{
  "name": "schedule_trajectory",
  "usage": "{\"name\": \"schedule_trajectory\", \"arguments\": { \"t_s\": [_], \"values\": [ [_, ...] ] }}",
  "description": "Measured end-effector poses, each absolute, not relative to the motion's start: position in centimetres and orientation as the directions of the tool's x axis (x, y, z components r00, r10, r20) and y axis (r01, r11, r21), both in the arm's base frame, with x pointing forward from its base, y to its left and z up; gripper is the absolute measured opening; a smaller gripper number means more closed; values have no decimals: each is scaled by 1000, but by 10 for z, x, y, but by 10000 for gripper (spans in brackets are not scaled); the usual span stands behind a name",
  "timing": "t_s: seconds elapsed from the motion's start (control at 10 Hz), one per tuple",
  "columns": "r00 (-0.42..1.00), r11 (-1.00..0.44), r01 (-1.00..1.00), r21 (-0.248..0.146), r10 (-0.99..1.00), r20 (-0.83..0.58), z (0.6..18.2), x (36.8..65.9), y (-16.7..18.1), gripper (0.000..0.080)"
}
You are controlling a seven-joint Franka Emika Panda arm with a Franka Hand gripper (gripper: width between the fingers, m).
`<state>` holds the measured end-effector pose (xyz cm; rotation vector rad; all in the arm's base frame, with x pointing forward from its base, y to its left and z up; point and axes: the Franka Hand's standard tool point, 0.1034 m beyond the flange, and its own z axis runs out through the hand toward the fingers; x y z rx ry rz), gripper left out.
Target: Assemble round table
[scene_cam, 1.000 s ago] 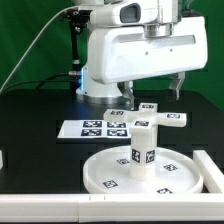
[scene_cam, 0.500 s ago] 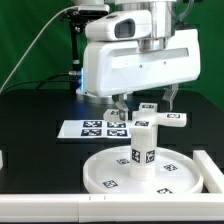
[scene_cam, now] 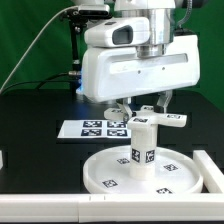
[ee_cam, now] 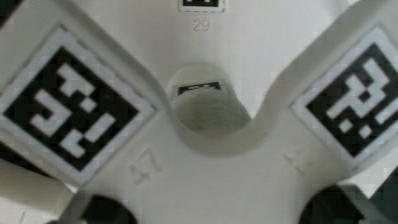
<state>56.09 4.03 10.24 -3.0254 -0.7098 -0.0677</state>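
The round table's white disc (scene_cam: 150, 175) lies near the table's front with tags on its face. The short white leg (scene_cam: 143, 146) stands upright on its hub. The tagged white base piece (scene_cam: 152, 119) sits across the leg's top. My gripper (scene_cam: 146, 104) has come down over it, one finger on each side. In the wrist view the base piece (ee_cam: 196, 160) fills the picture, with the notch between two of its arms and two tags. Both dark fingertips (ee_cam: 100, 211) are close to its edges. The gripper (ee_cam: 222, 208) is still closing on it.
The marker board (scene_cam: 85, 128) lies flat behind the disc, toward the exterior view's left. The bulky arm hides the table behind the base piece. A white rail (scene_cam: 60, 207) runs along the front edge, and a white block (scene_cam: 206, 165) stands at the disc's right.
The arm has come down and shifted slightly left over the base piece. The fingers now straddle the piece and are drawing in toward it.
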Motion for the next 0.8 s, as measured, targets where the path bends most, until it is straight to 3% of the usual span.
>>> {"name": "schedule_trajectory", "arguments": {
  "t_s": [0.2, 0.5, 0.8],
  "values": [
    [949, -950, 312, -27, 311, 54, 102, 562, 40, 439],
    [987, -991, -124, -54, -129, 92, 102, 562, 41, 439],
    [792, -792, -601, -108, -608, 57, 101, 562, 42, 441]
  ]
}}
